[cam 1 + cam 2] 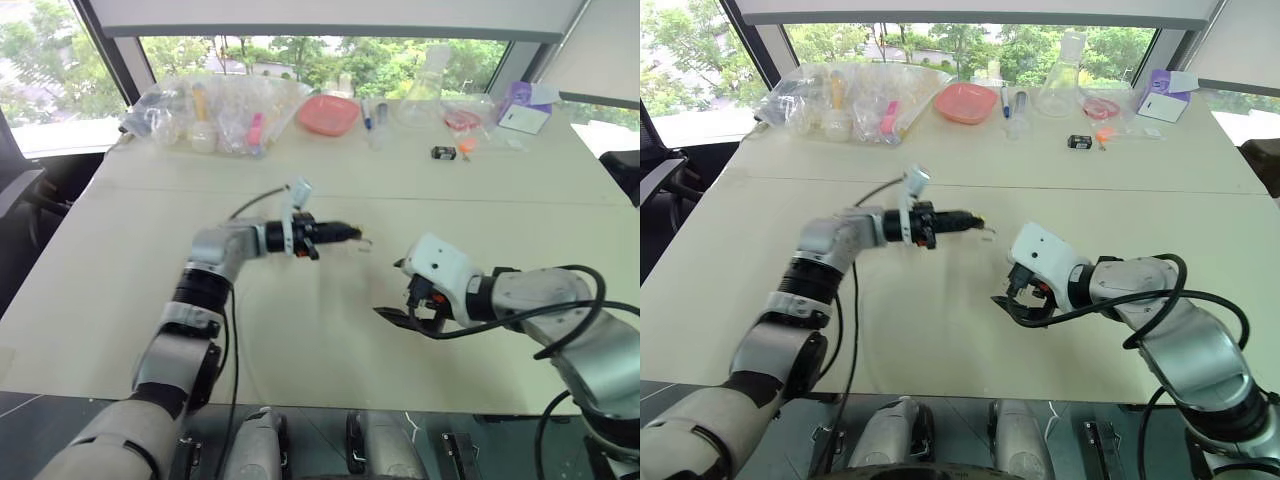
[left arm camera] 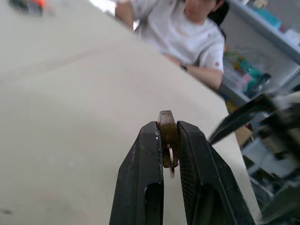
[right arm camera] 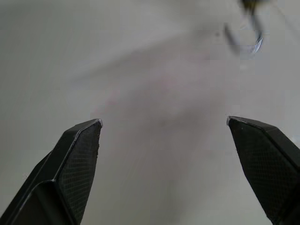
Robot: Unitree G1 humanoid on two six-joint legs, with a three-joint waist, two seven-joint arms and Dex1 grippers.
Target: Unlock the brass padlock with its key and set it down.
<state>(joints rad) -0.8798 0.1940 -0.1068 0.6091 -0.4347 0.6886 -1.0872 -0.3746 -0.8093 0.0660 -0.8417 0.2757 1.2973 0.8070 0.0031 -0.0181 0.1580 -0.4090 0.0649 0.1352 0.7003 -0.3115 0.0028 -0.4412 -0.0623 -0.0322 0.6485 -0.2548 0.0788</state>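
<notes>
Brass padlock (image 2: 167, 136) in left claw (image 2: 168, 140), unlabelled

1. The brass padlock (image 2: 167, 136) is seen as dull brass-yellow, with a thin silvery shackle (image 2: 171, 161).
2. The fingers (image 2: 143, 187) of the left hand (image 2: 167, 140) are shown in plain black.
3. The fingers (image 3: 77, 154) of the right hand (image 3: 164, 124) are black, and a fine cross-hatched texture is seen on their inner faces.
4. The counter (image 1: 300, 330) is coloured a pale beige.
5. A salmon-pink tray (image 1: 328, 114) is seen at the far edge.
6. A small black box (image 1: 443, 152) is seen beside an orange bit.
7. A purple and white box (image 1: 524, 108) is seen at the far right.
8. A white shirt dotted with small red marks is worn by the person (image 2: 183, 33).
</notes>
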